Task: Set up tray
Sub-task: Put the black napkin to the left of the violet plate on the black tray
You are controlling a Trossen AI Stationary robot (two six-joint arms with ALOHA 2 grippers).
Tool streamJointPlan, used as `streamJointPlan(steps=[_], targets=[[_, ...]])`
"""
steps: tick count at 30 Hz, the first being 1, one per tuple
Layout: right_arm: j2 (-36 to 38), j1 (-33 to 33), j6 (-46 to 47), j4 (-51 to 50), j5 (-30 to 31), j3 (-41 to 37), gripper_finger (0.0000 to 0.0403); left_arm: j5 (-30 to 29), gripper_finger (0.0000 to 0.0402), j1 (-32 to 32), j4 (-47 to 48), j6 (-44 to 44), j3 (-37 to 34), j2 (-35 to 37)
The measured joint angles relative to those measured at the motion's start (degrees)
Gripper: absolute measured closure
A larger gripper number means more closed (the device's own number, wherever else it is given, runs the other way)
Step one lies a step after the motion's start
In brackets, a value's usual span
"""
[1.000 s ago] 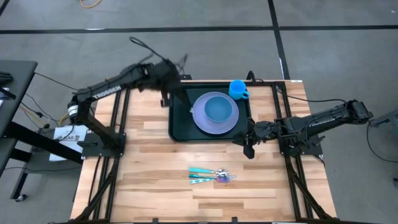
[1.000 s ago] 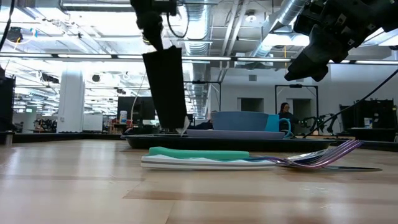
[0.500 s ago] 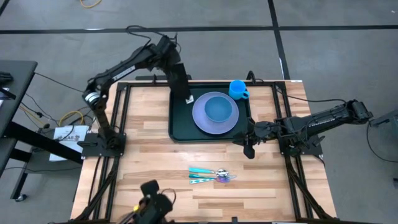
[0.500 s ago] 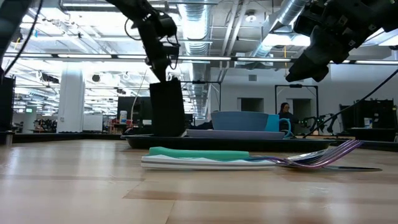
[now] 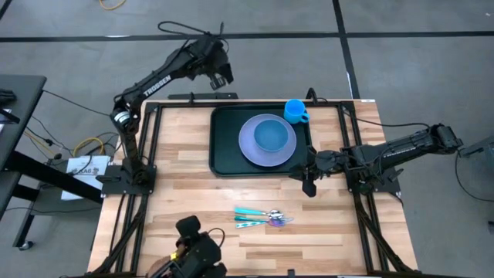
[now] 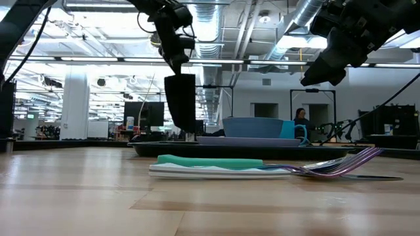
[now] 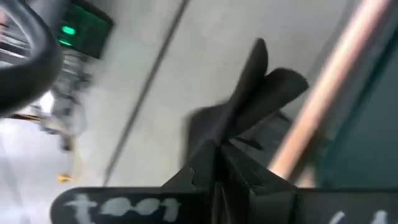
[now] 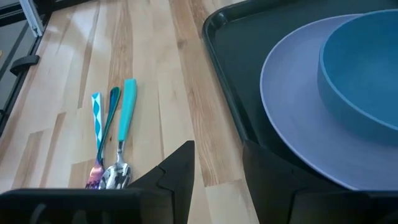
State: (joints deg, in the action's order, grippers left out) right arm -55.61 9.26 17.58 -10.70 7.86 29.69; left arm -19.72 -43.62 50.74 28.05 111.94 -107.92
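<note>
Left gripper (image 5: 220,75) raised beyond the table's far edge, fingers pinched flat on a dark flat rectangle (image 6: 180,102) hanging down from the jaws. Right gripper (image 5: 309,182) low over the wooden table (image 5: 185,193), jaws parted partway on nothing. Dark green tray (image 5: 222,147) just ahead of those open jaws, near rim close to the fingertips, carrying a lavender plate (image 5: 266,150) with a blue bowl (image 5: 271,135). Blue cup (image 5: 296,110) at the tray's far corner. Cutlery (image 5: 261,218) off to one side of the right jaws, well apart from the tray.
</note>
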Motion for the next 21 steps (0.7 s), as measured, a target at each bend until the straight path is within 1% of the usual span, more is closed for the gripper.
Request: streamJointPlan(steps=[4,10,18,21], targets=[[0.00,0.00,0.00,0.02,0.02,0.00,0.0276,5.08,0.0401,0.88,3.10,-4.18,-2.28,0.00],[0.00,0.11,0.32,0.02,-0.02,0.00,0.0276,9.42,0.0401,3.56,3.65,-9.23,-10.52,-0.02],[0.00,0.11,1.53,0.02,-0.24,0.00,0.0276,10.59,0.0401,7.69,0.74,-12.39,-22.14,-0.04],[0.00,0.11,1.95,0.02,-0.25,0.00,0.0276,12.43,0.0401,9.21,-0.50,-13.60,-25.13,-0.04]])
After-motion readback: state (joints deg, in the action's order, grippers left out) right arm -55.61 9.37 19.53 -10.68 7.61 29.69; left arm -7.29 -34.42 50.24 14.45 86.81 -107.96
